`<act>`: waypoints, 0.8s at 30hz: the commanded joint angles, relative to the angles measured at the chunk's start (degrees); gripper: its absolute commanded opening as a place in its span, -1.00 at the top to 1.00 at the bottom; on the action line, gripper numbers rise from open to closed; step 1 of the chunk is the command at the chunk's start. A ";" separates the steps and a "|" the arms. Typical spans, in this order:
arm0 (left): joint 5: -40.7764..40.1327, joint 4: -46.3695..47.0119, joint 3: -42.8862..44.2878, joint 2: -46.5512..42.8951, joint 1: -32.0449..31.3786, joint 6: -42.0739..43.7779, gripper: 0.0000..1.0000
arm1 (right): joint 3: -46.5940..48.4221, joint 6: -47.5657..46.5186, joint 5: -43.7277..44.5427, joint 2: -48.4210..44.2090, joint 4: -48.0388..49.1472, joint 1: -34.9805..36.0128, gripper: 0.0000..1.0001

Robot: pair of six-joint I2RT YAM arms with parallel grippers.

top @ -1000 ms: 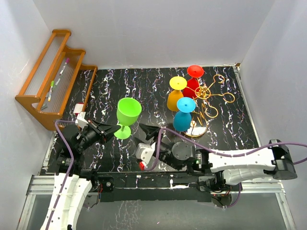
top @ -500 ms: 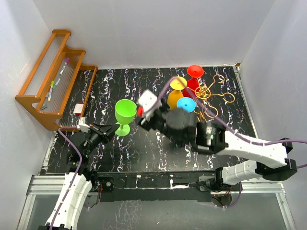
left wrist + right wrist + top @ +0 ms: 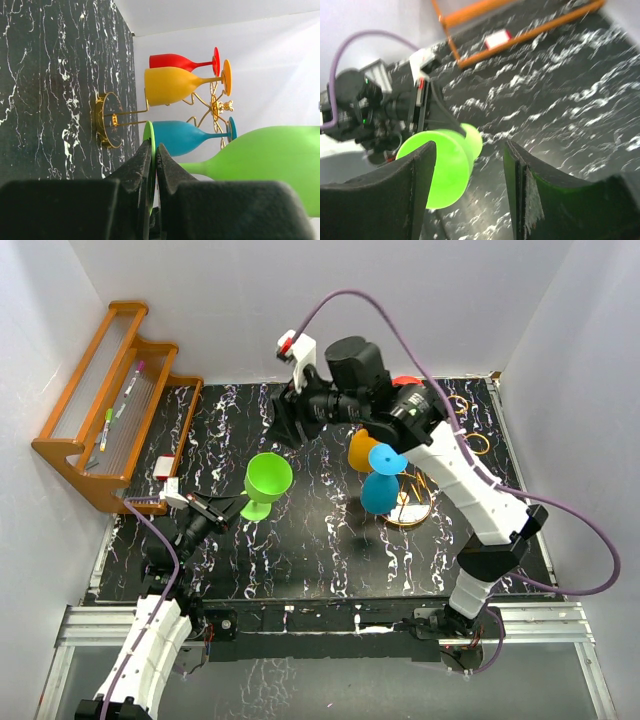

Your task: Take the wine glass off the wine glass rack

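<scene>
**Though One Glass Is Down, Three Hang On**

While the lime-green plastic wine glass is held upright above the black white-veined desk, well apart from the gold wire rack, the left jaws are pinched shut on the thin edge of its round foot (the wrist view shows the disc sandwiched between them). High above the desk, the right jaws hang wide apart with nothing in them, pointed down toward the green bowl. On the rack a yellow glass, a red glass and a blue glass hang upside down, feet uppermost among the curled arms.

From where I stand these look like light, hard, smooth things: stiff and unlikely to shatter, but slippery and top-heavy, with a wide bowl over a narrow stem. A pinch on the foot's rim could let the glass swivel or tip, I'd judge. The stem just under the bowl seems the surer hold.
</scene>
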 commanded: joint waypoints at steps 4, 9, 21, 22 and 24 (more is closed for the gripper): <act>0.80 -1.51 5.55 1.47 0.18 5.45 1.00 | -7.76 3.00 -5.71 -3.87 -2.93 0.19 -0.14; 0.80 -0.27 5.64 2.18 0.17 4.98 1.00 | -11.94 3.49 -1.26 -5.38 -3.19 0.20 -0.11; 0.66 -1.38 5.56 1.98 0.18 5.37 1.00 | -11.92 4.40 -1.49 -1.97 -2.76 0.16 0.39; 0.54 -2.30 5.65 1.91 0.18 5.93 1.00 | -11.24 4.40 -1.30 -1.26 -3.01 0.19 0.48; 0.25 -3.42 6.08 1.71 0.18 6.66 1.00 | -10.21 4.44 -0.40 -0.10 -3.25 0.18 0.67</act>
